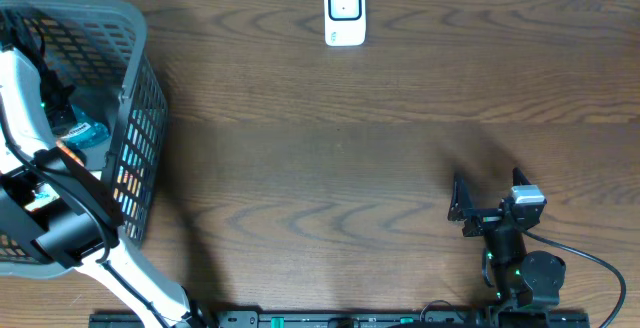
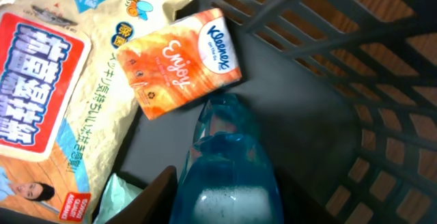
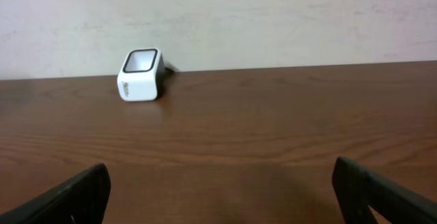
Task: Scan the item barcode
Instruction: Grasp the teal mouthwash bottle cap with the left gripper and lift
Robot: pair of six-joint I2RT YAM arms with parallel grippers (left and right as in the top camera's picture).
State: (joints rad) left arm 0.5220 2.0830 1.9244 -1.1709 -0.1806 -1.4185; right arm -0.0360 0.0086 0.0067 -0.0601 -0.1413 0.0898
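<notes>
The tabletop (image 1: 350, 148) is dark brown with wavy wood grain, the scanner (image 1: 345, 12) white with a black-edged window. In the grey lattice basket (image 1: 140, 108), a tissue pack (image 2: 179, 63) is orange and a bottle (image 2: 229, 162) translucent blue.

You have one grey basket (image 1: 140, 118) at the left and one white scanner (image 1: 345, 12) at the far edge; a single wooden table (image 1: 330, 148) carries both. There are two arms: the left arm (image 1: 22, 98) at the basket and the right arm (image 1: 510, 243) at the near right. Inside the basket you can count four things: one orange tissue pack (image 2: 179, 61), one large cream packet (image 2: 61, 94) with a red label, one blue translucent item (image 2: 229, 162) and one pale green scrap (image 2: 119, 193). That last one is perhaps a separate thing, as too little of it shows.
</notes>
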